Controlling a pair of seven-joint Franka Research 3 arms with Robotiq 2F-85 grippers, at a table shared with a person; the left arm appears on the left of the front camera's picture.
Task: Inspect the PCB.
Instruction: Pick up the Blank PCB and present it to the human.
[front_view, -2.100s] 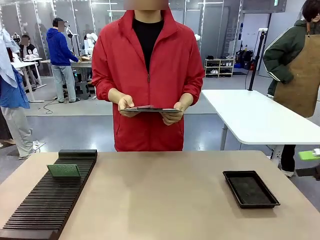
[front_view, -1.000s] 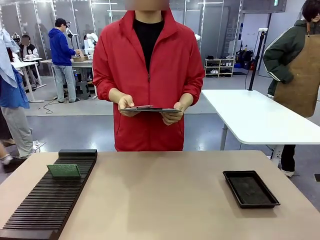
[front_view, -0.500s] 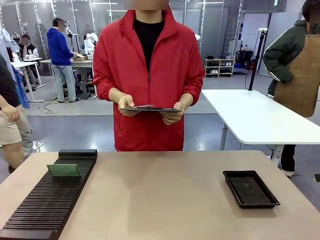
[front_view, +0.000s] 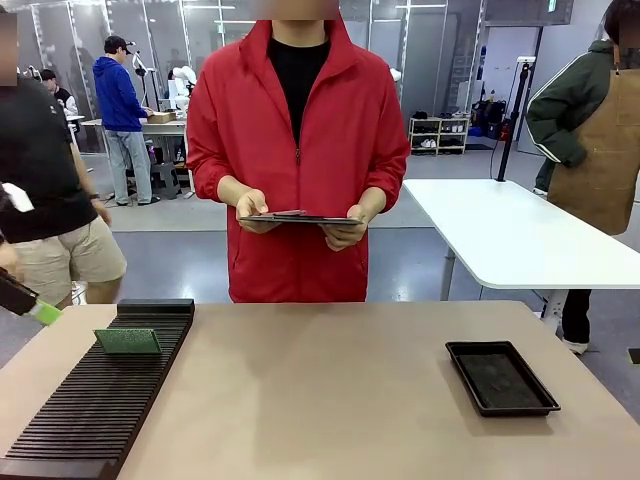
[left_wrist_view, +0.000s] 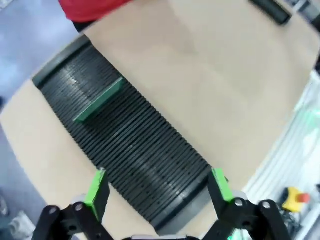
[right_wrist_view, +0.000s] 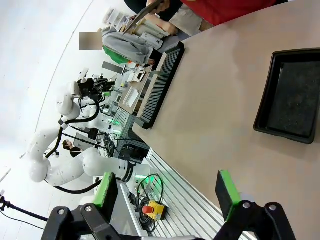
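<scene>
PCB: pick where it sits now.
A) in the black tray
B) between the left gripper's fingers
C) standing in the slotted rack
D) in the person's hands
C: the PCB stands on edge in a slot near the far end of the rack, well apart from the tray.

Table (front_view: 320, 400): smooth, matt tan top. Slotted rack (front_view: 100, 400) and tray (front_view: 518, 410): black plastic, the rack matt and finely ribbed, the tray rim faintly glossy. PCB (front_view: 128, 341) face matt, grainy green; person's jacket (front_view: 330, 130) smooth red cloth.
</scene>
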